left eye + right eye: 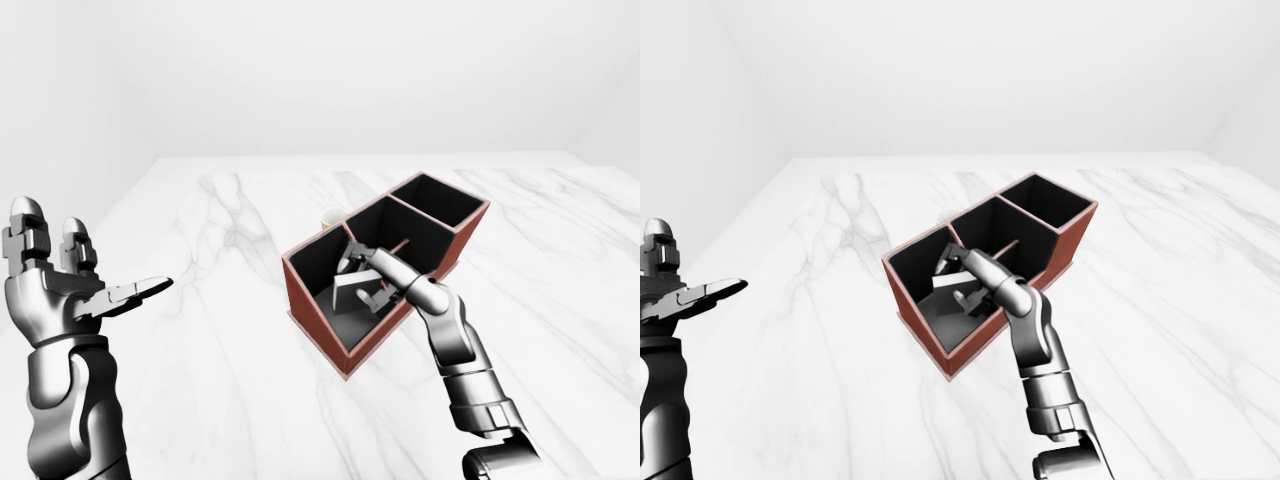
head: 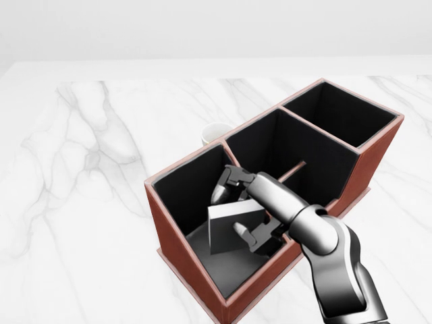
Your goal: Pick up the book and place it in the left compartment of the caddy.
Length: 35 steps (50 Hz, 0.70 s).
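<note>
A red-brown caddy [image 2: 179,250] with three dark compartments lies slantwise on the white marble table. My right hand [image 2: 233,212] reaches into its left compartment, shut on a grey book [image 2: 229,226]. The book is tilted and sits low inside that compartment, near its floor; I cannot tell whether it touches. One finger presses the book's upper edge and another its lower right side. My left hand [image 1: 75,275] is raised at the far left of the left-eye view, open and holding nothing, well apart from the caddy.
A small white cup [image 2: 214,133] stands just beyond the caddy's far wall, partly hidden by it. The middle [image 2: 297,145] and right [image 2: 341,111] compartments are dark inside. The marble table [image 2: 81,202] spreads wide to the left and right of the caddy.
</note>
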### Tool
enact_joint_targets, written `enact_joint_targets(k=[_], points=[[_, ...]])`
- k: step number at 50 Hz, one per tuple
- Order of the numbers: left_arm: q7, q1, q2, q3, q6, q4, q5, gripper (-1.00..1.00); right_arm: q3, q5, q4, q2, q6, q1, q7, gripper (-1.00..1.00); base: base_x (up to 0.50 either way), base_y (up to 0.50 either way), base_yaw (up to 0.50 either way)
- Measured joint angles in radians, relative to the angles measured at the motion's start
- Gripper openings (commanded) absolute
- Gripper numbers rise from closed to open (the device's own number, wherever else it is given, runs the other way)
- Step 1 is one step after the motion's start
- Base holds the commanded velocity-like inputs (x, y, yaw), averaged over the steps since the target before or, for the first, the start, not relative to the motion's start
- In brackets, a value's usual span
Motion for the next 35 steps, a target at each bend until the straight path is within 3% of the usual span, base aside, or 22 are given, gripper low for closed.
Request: enact_joint_targets(k=[35], points=[[-0.013,0.009,0.002,0.011,-0.005,0.028,-0.012,1.0,0.027,-0.042,0.052,0.023,0.0,0.001,-0.037,-1.0,0.0,0.0,0.0]])
